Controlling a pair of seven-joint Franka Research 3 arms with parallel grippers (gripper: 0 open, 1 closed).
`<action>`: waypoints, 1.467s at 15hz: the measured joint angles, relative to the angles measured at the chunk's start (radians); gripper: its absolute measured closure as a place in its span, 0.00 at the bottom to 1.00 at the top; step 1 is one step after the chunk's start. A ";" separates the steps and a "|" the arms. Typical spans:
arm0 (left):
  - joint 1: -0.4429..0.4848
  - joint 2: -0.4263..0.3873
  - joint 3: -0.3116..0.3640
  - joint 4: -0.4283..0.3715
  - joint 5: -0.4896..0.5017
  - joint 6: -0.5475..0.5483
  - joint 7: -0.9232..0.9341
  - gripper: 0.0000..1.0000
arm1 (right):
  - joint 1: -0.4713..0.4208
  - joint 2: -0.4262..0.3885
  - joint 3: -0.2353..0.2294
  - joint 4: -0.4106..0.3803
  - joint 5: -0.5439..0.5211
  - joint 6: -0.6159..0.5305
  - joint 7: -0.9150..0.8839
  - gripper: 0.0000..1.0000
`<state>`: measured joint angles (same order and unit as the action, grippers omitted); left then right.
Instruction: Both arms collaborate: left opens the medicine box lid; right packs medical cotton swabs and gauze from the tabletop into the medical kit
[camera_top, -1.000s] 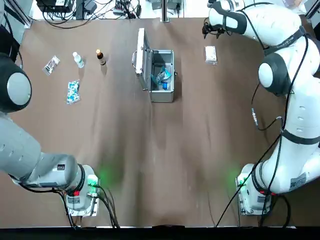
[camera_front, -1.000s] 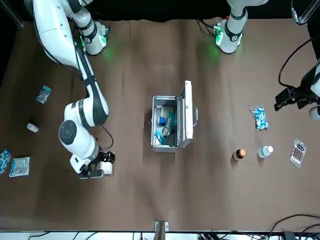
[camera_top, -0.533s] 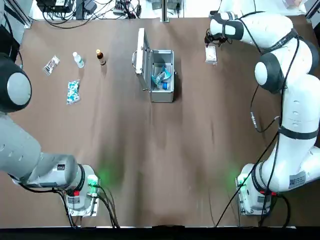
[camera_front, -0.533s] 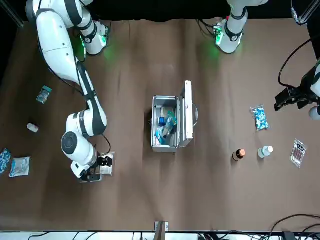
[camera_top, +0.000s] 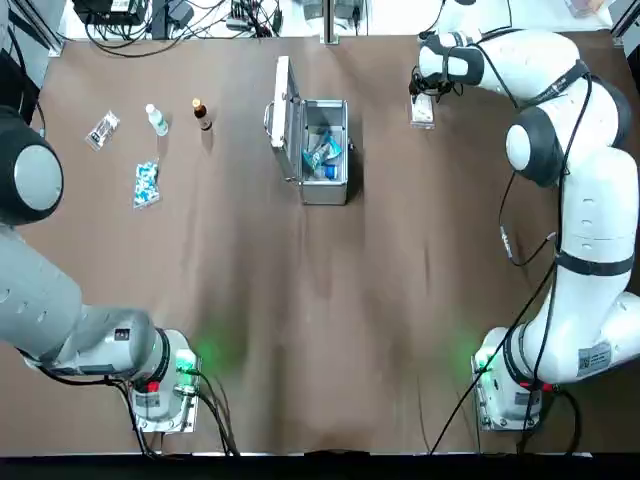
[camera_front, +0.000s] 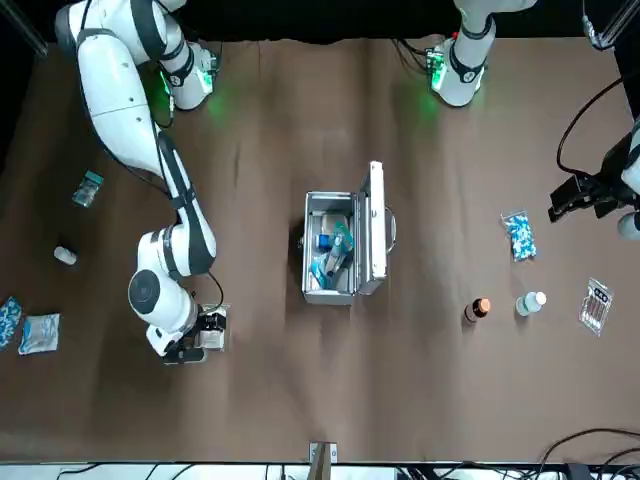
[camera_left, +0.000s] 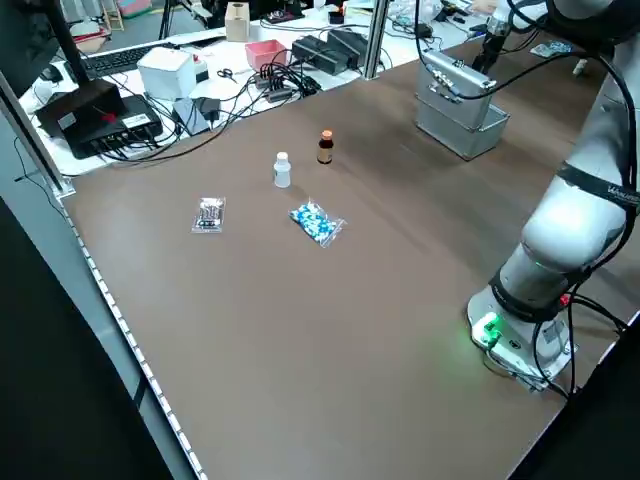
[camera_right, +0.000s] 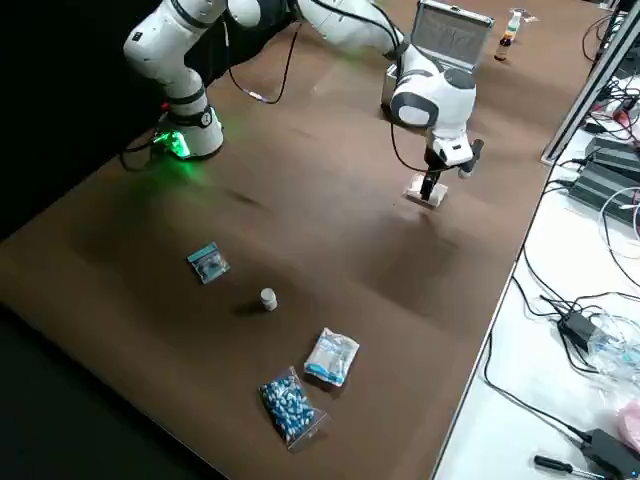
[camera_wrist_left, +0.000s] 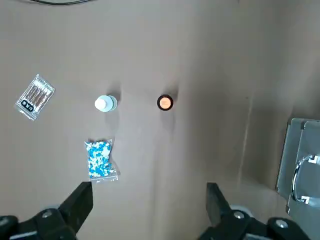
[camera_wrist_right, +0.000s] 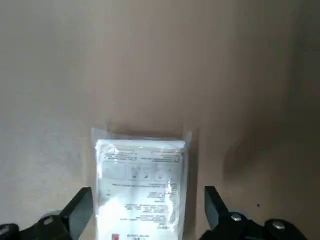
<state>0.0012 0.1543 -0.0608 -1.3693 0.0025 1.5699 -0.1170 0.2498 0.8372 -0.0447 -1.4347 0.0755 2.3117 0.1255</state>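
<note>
We see the gauze (camera_wrist_right: 140, 200) lying flat on the tabletop (camera_top: 300, 330), to the robot's right of the open medicine box (camera_top: 324, 199) and well apart from it. Above the pack, the right tool (camera_wrist_right: 149, 189) is spread and empty; the left tool (camera_wrist_left: 150, 185), likewise parted, idles at the robot's left. We judge the pack light and soft, its clear wrapper slippery; we would pinch both long sides midway, gently, avoiding the loose film end.

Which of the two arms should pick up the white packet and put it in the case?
The right, I'd say: its gripper hangs open over the gauze, beyond the open medicine box on the robot's right. The left gripper is open on the box's far side.
</note>
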 joint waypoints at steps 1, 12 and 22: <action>0.000 0.000 0.000 0.000 0.000 0.000 0.000 0.00 | -0.001 0.004 0.000 0.001 0.000 0.000 0.000 0.01; 0.000 0.000 0.000 0.000 0.000 0.000 0.000 0.00 | 0.003 0.022 0.010 0.003 0.000 -0.001 0.001 0.02; 0.000 0.000 0.000 0.000 0.000 0.004 -0.001 0.00 | 0.006 0.020 0.015 0.029 0.002 -0.050 0.041 0.61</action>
<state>0.0011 0.1543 -0.0610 -1.3693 0.0025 1.5741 -0.1178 0.2558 0.8572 -0.0292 -1.4058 0.0774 2.2614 0.1662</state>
